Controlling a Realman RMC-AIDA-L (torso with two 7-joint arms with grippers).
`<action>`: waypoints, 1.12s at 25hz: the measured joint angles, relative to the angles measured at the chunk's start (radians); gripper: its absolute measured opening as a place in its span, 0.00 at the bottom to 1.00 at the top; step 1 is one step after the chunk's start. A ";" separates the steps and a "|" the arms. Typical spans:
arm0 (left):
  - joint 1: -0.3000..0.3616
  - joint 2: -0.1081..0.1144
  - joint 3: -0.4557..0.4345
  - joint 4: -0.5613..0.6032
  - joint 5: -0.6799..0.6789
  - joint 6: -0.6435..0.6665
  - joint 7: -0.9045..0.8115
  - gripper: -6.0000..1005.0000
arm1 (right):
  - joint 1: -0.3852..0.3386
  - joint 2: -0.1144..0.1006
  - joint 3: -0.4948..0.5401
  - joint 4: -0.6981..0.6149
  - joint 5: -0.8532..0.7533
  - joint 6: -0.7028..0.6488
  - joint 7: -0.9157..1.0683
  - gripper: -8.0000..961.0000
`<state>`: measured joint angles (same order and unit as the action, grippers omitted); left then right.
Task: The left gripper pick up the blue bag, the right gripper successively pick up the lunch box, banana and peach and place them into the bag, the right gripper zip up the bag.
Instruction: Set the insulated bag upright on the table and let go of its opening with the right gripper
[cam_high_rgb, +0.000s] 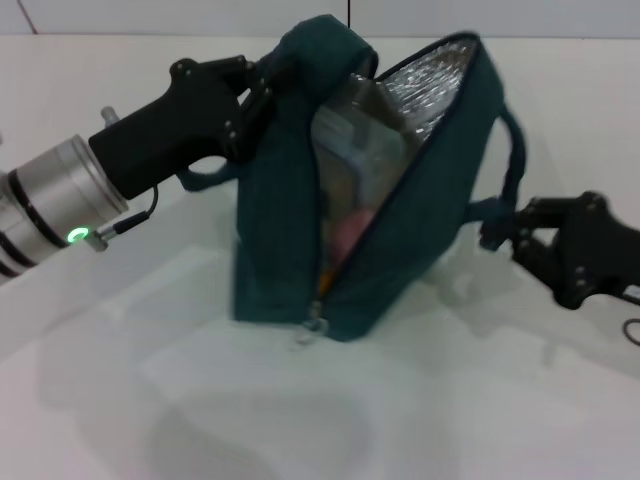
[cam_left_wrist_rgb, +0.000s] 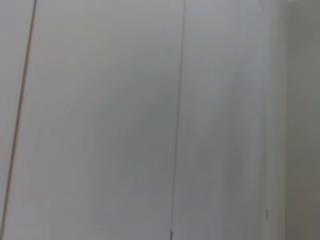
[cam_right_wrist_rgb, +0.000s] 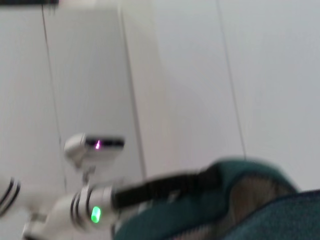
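The blue bag hangs tilted above the white table, its mouth gaping and showing the silver lining. My left gripper is shut on the bag's side by the near handle at the upper left and holds it up. Inside the opening I see the clear lunch box and, lower down, the pink peach. I cannot make out the banana. The zipper pull dangles at the bag's low end. My right gripper is shut on the other handle loop at the bag's right side. The right wrist view shows the bag and the left gripper.
The white table spreads in front of and under the bag. The left arm's silver wrist with its green light reaches in from the left. The left wrist view shows only pale wall panels.
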<state>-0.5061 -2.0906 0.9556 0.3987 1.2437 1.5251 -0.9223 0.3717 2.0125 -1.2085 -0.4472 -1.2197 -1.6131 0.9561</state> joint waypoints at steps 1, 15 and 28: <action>0.007 0.000 0.000 0.000 0.003 0.014 0.012 0.05 | -0.007 -0.002 0.000 0.004 0.023 -0.018 -0.005 0.09; 0.049 -0.007 0.034 -0.186 -0.018 0.143 0.323 0.05 | 0.068 -0.115 0.059 -0.004 -0.032 -0.094 0.319 0.09; 0.037 -0.015 0.036 -0.306 -0.058 0.163 0.473 0.05 | 0.056 -0.092 0.064 -0.008 -0.123 -0.066 0.333 0.08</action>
<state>-0.4691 -2.1060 0.9911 0.0927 1.1855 1.6876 -0.4489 0.4275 1.9206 -1.1448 -0.4552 -1.3432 -1.6796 1.2892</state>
